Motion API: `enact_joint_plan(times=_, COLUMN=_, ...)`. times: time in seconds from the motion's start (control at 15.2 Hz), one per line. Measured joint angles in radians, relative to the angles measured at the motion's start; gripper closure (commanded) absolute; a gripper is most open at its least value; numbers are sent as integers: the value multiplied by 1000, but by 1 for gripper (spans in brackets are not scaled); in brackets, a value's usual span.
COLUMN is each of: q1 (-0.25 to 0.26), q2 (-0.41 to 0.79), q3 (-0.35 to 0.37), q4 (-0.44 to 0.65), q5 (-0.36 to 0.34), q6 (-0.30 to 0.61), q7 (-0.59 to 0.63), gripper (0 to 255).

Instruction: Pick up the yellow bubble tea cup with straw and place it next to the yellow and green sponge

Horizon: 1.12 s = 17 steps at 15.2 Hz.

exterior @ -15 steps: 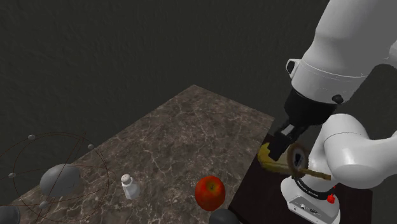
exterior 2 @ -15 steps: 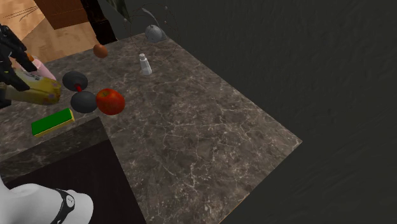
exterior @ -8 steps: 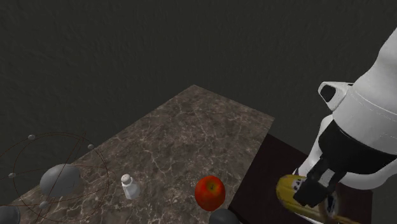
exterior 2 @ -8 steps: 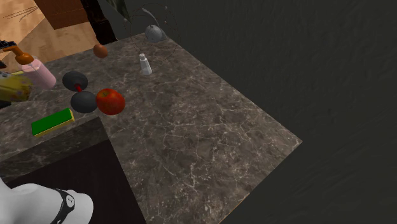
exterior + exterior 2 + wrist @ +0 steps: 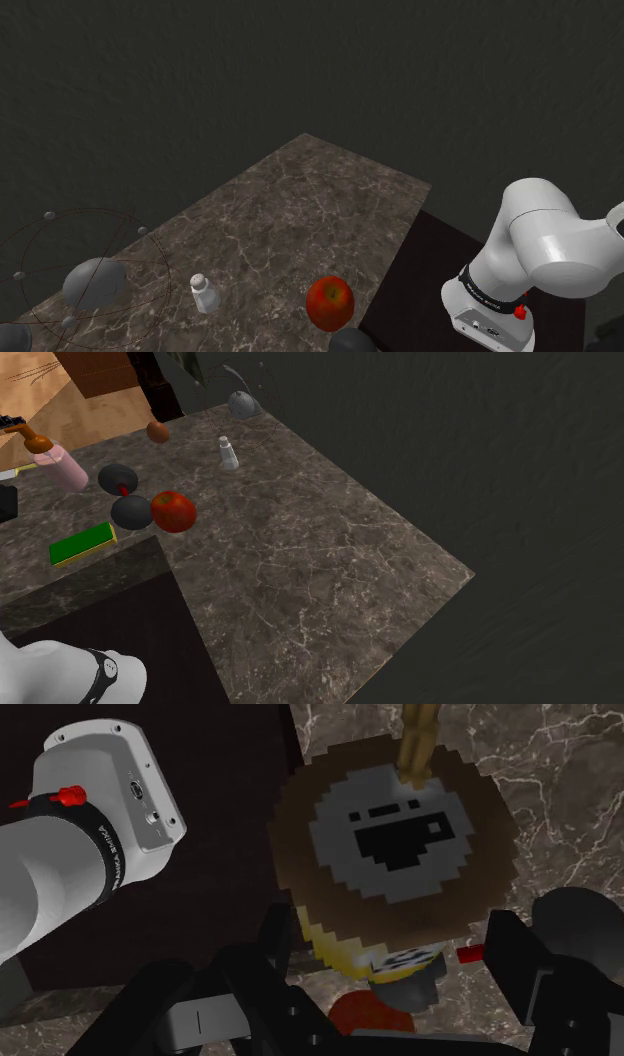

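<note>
The tool point(image 5: 395, 944) holds the yellow cup point(image 5: 340, 939), its 2 black fingers point(image 5: 283, 939) pressed against the cup's sides. In the wrist view the cup's brown lid point(image 5: 300, 844) faces the camera, and its straw point(image 5: 417, 742) points out over the marbled worktop point(image 5: 300, 552). On that worktop the green and yellow sponge point(image 5: 82, 543) lies near a red apple point(image 5: 173, 511).
</note>
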Motion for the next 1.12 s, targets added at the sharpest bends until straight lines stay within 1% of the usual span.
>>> enact_joint_plan(times=0.13, q1=6, q2=-3, q3=33, q4=26, q5=31, q6=-8, q7=43, gripper=255)
enact_joint_plan(times=0.4, q1=-21, q2=30, q3=122, q4=138, q5=95, q6=-18, q7=141, gripper=255)
enact_joint_plan(times=0.46, q1=-24, q2=32, q3=139, q4=144, q5=107, q6=-13, q7=152, gripper=255)
enact_joint_plan(times=1.12, q1=0, q2=-16, q3=219, q4=33, q5=181, q6=72, q7=146, gripper=255)
